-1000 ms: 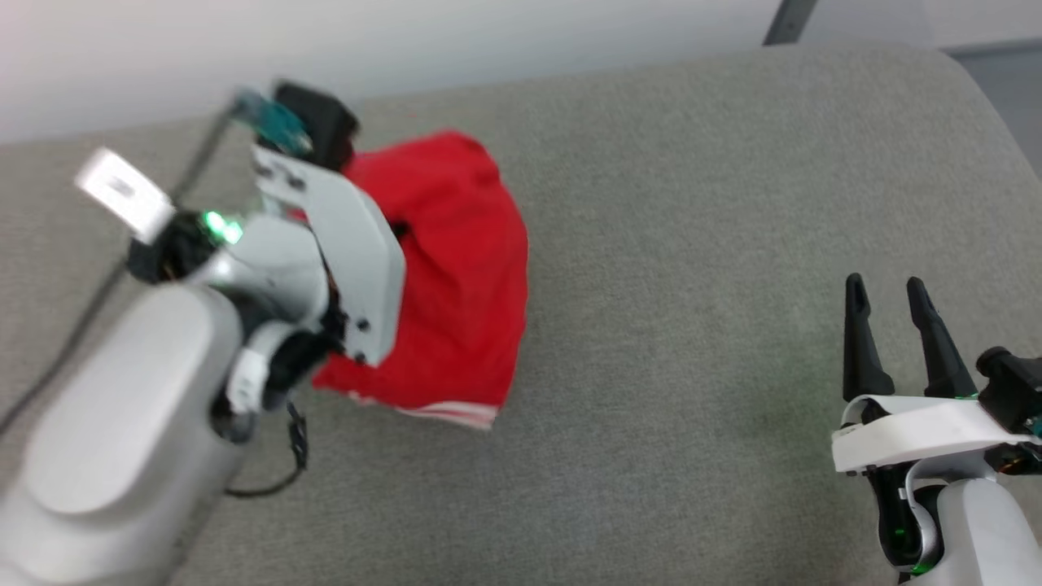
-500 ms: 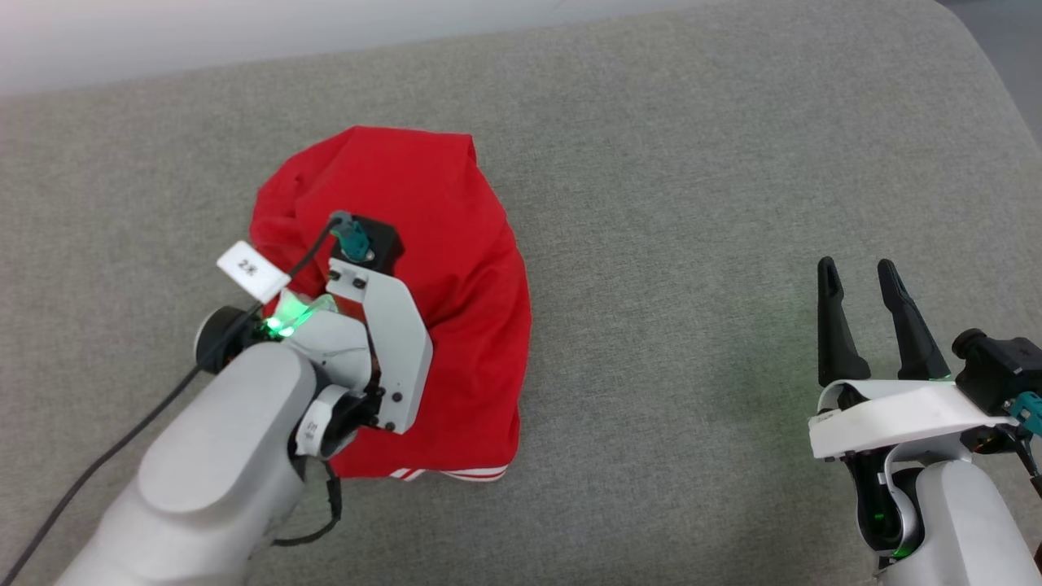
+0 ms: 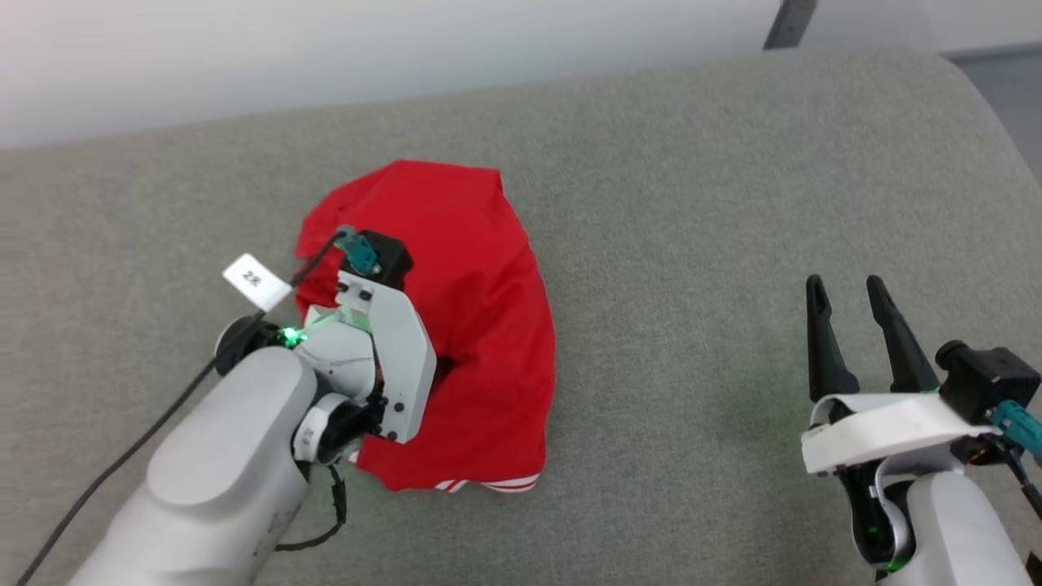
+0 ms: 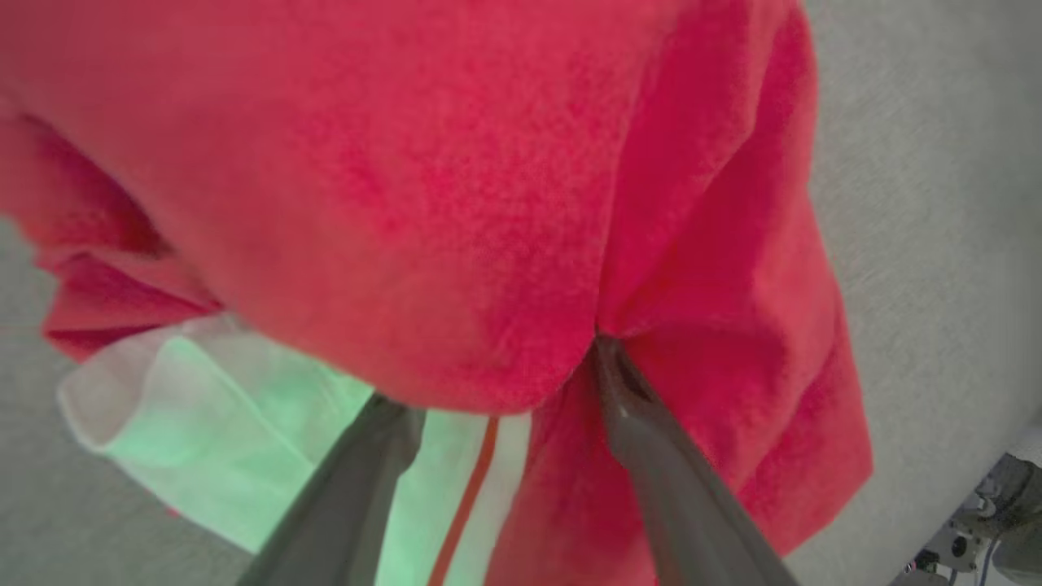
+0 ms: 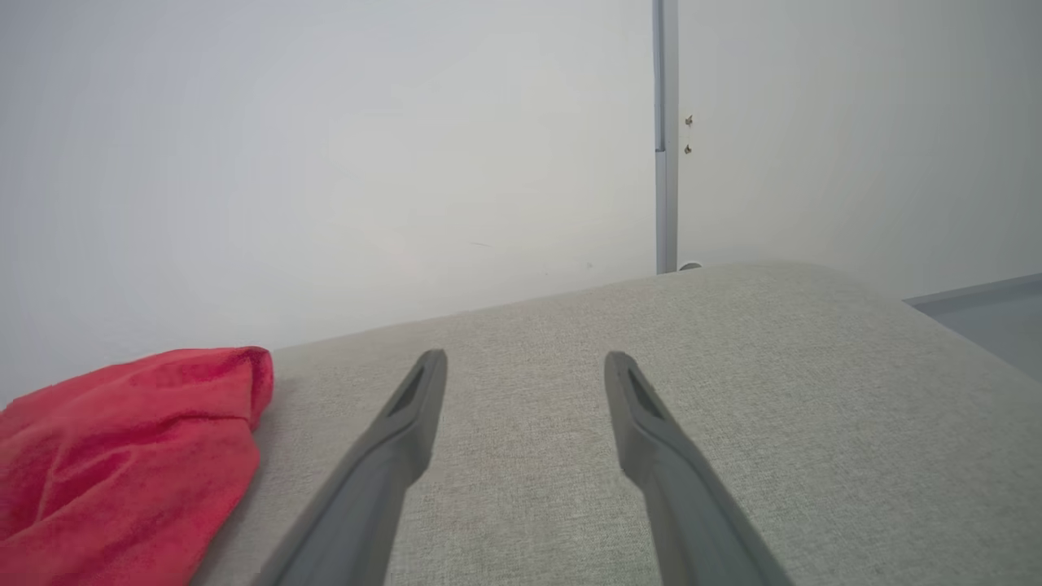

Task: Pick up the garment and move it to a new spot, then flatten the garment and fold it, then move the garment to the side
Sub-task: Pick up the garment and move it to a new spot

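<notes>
The garment (image 3: 480, 268) is a red jersey lying in a crumpled heap on the grey cushion (image 3: 692, 203), its red-and-white striped trim (image 3: 488, 486) at the near edge. My left gripper (image 3: 440, 366) points down into the heap's left side. In the left wrist view its fingers (image 4: 643, 423) stand apart, with a bulge of the garment (image 4: 456, 203) between them and over their tips, and a white sleeve (image 4: 203, 407) glows green beneath. My right gripper (image 3: 845, 285) hovers open and empty far to the right. The right wrist view shows the right gripper (image 5: 525, 358) with the garment (image 5: 130, 439) to its left.
The grey fabric surface stretches wide to the right of the heap and curves down at its far right corner (image 3: 977, 106). A pale wall (image 3: 326, 49) runs behind it, with a grey post (image 3: 785, 20) at the upper right. A black cable (image 3: 122, 456) trails from my left arm.
My left arm has brought the garment down from hanging onto the cushion, and its fingers have spread apart. The head camera has shifted. My right gripper has stayed open.
</notes>
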`<state>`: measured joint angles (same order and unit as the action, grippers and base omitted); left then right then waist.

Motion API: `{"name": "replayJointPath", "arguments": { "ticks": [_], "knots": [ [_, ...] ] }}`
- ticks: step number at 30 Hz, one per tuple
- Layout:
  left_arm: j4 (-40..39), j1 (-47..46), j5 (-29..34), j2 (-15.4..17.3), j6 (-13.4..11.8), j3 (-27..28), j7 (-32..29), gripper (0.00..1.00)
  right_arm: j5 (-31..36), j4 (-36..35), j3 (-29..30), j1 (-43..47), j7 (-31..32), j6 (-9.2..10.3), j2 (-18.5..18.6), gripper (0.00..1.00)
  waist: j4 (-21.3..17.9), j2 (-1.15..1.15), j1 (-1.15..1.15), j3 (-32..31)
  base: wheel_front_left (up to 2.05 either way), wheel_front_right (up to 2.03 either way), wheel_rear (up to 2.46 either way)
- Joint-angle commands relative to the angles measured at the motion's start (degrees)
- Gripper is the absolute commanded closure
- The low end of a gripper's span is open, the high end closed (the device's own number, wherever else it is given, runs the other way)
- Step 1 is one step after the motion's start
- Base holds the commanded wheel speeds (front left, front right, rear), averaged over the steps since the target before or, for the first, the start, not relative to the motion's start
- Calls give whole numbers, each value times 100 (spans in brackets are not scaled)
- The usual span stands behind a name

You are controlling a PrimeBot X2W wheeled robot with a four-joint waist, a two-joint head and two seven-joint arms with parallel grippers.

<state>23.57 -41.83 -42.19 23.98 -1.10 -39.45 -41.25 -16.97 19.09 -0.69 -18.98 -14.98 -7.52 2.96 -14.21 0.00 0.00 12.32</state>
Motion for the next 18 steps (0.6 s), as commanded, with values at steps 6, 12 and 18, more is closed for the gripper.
{"name": "replayJointPath", "arguments": {
  "ticks": [6, 12, 18],
  "knots": [
    [-580, 323, -210, 227, -65, 297, 344, 0, 94, 63, -81, 247, -18, 6, 84, 0, 427, 0, 0, -684, 0, 0, 0],
    [-1202, 904, -353, 548, -121, 684, 1007, 0, -39, 101, -246, 456, -18, 6, 250, 0, 707, 0, 0, -1151, 0, 0, 0],
    [-1702, 1613, -414, 868, -228, 1207, 2016, 0, -157, 50, -283, 660, -18, 6, 386, 0, 1031, 0, 0, -1397, 0, 0, 0]
  ]
}}
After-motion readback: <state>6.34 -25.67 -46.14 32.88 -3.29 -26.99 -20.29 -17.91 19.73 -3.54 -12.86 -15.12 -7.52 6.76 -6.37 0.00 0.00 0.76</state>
